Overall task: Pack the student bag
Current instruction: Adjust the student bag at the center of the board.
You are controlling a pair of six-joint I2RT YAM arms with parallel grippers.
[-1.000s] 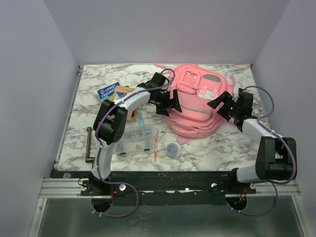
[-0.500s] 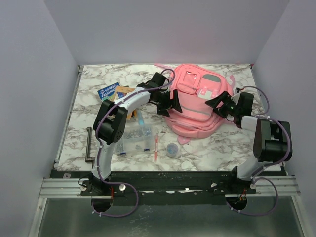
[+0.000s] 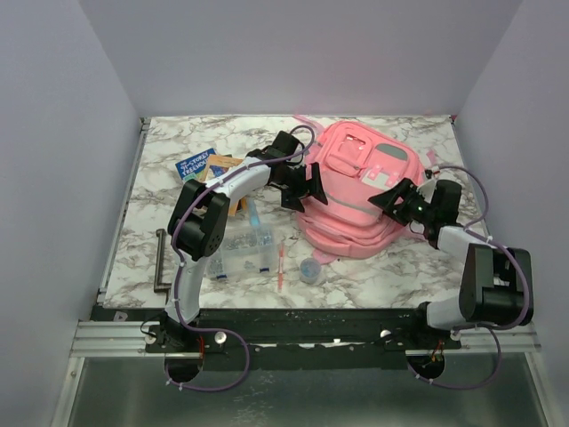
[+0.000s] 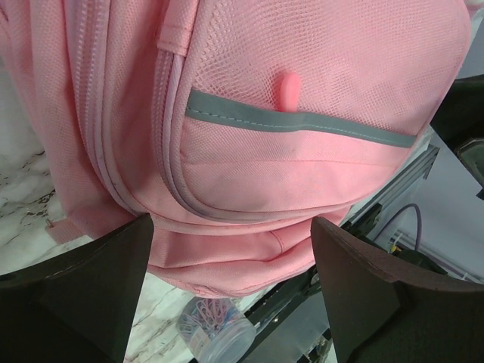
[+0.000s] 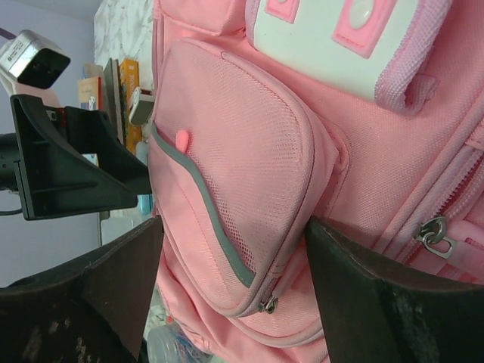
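Observation:
The student bag (image 3: 356, 191), a large pink backpack with grey strips, lies at the back right of the table. My left gripper (image 3: 307, 187) is at its left side, open, and in the left wrist view the bag's (image 4: 302, 151) lower edge sits between the wide fingers (image 4: 76, 302). My right gripper (image 3: 396, 200) is at the bag's right side, open. In the right wrist view its fingers (image 5: 355, 295) straddle a corner of the front pocket (image 5: 242, 174), close against the fabric by a zip pull (image 5: 266, 305). The white-pink clasp (image 5: 340, 30) shows at the top.
A clear compartment box (image 3: 244, 249), a pink pen (image 3: 282, 262) and a small jar of paper clips (image 3: 310, 269) lie in front of the bag. Books (image 3: 197, 165) are stacked at the back left. A metal bar (image 3: 161, 260) lies near the left edge.
The bag has turned clockwise and slid a little toward the right and front. My right gripper has moved slightly toward the front against it. The left gripper has hardly moved.

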